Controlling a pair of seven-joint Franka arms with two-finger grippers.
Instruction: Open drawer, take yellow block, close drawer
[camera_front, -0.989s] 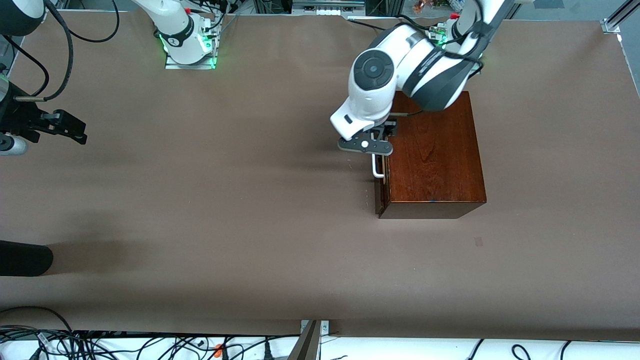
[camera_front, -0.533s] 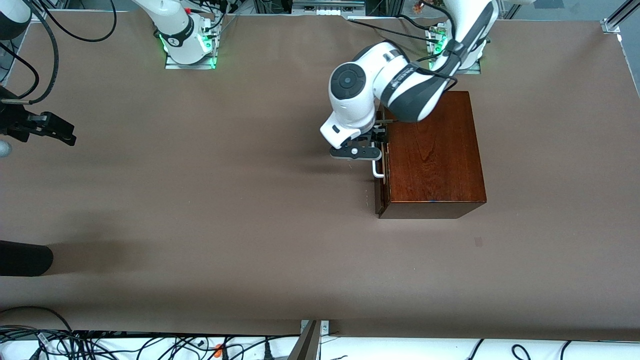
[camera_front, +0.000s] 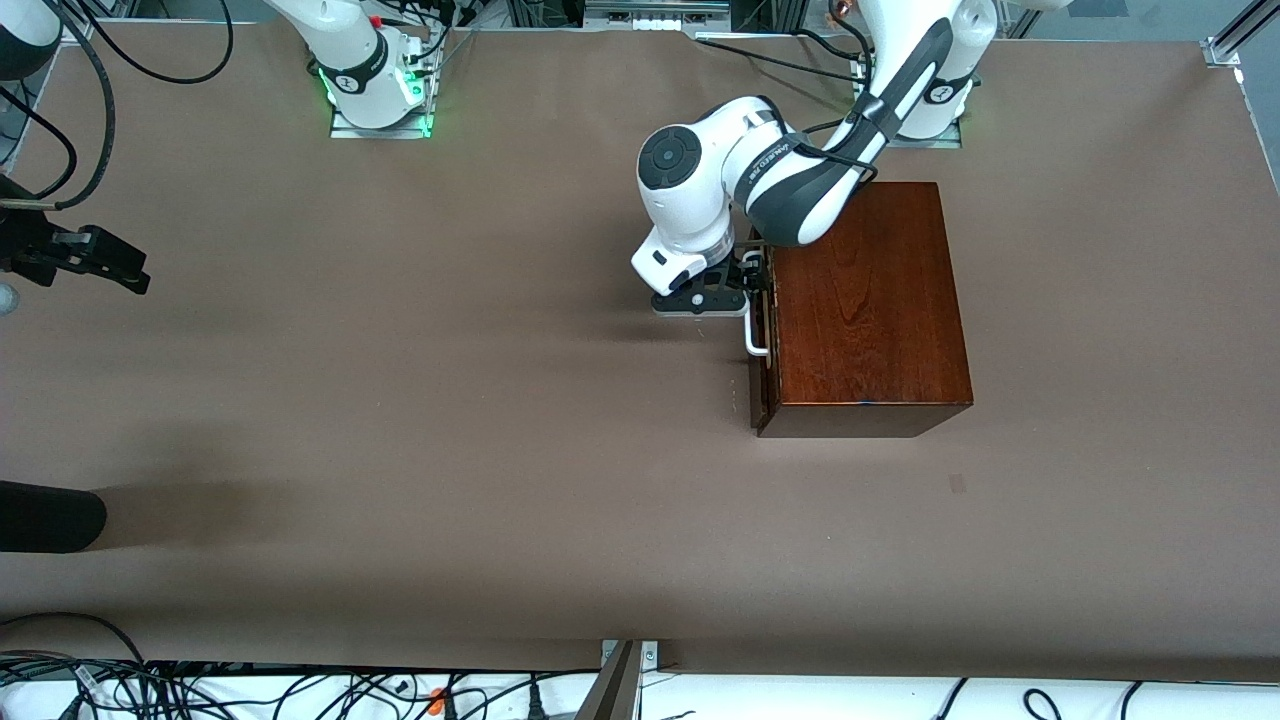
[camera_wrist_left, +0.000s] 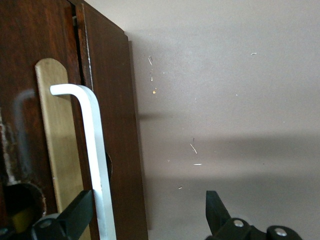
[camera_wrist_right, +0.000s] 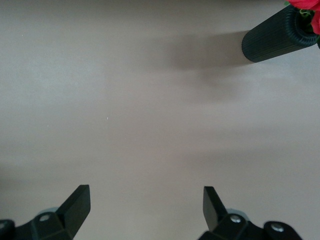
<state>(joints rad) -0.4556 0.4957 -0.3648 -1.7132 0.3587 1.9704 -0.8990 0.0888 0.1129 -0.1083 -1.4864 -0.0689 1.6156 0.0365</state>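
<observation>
Left gripper (camera_front: 748, 293) sits low at the drawer (camera_front: 758, 345) front of the dark wooden box (camera_front: 862, 305), toward the left arm's end of the table (camera_front: 450, 420); fingers (camera_wrist_left: 75, 220) spread apart, straddling the white handle (camera_wrist_left: 95, 155), not clamped. Drawer looks shut; yellow block not visible. Right gripper (camera_front: 125, 270) waits over bare table at the right arm's end, jaws apart, a black ribbed cylinder (camera_wrist_right: 272, 35) nearby.
</observation>
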